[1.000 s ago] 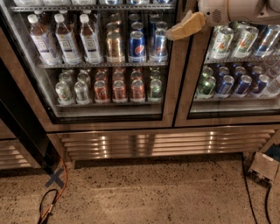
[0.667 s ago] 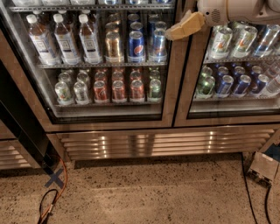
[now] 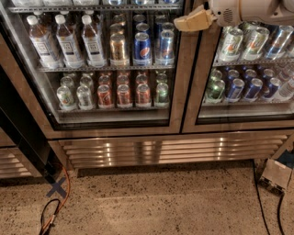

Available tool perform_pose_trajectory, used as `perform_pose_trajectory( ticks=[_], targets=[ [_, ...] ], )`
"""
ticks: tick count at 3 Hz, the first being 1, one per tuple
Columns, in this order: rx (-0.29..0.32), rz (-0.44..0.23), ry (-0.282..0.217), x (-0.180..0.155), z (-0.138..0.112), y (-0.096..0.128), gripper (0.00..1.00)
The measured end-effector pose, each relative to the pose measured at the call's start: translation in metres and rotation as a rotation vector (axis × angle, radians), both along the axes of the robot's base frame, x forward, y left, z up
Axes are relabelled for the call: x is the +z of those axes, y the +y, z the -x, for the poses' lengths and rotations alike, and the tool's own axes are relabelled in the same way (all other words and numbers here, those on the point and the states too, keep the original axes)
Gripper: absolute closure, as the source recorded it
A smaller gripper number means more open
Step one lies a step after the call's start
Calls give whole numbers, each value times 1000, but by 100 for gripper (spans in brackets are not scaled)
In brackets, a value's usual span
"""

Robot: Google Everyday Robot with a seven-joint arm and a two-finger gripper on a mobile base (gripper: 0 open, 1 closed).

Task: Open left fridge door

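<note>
- Camera view: I am working the gripper (image 3: 195, 21) at the top of the frame, where its tan tip is lying over the upright between the two glass doors. The white arm (image 3: 250, 11) is reaching in from the right. I cannot tell whether the gripper is set wide, narrow or closed on anything.
- The left fridge door (image 3: 108, 69) is filling the left and middle of the scene and appears to be sitting shut. Bottles (image 3: 69, 41) and cans (image 3: 142, 46) are lined up behind its glass. The narrower right door (image 3: 248, 69) is standing just beside it.
- By my reading the opening is hardly begun, and the next move is calling for a firm purchase on the wide door's right edge.
- The two frames are meeting right under the tip, so the main risk is catching the wrong door.
- A shallow purchase could be slipping off the smooth metal as the pull begins.
- An orange cable (image 3: 66, 193) is trailing across the floor below left, and I judge it could foul the base if I back up.
</note>
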State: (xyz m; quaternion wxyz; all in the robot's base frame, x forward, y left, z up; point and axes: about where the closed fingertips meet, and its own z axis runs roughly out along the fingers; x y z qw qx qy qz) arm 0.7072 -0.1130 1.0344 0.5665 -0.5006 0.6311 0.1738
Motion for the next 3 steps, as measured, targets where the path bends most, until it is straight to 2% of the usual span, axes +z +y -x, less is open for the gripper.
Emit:
perform_pose_trajectory(
  ticks=[1, 2, 3],
  targets=[
    [0, 0, 0, 0, 0, 0, 65],
    [0, 0, 0, 0, 0, 0, 96],
    [0, 0, 0, 0, -1, -2, 100]
  ],
)
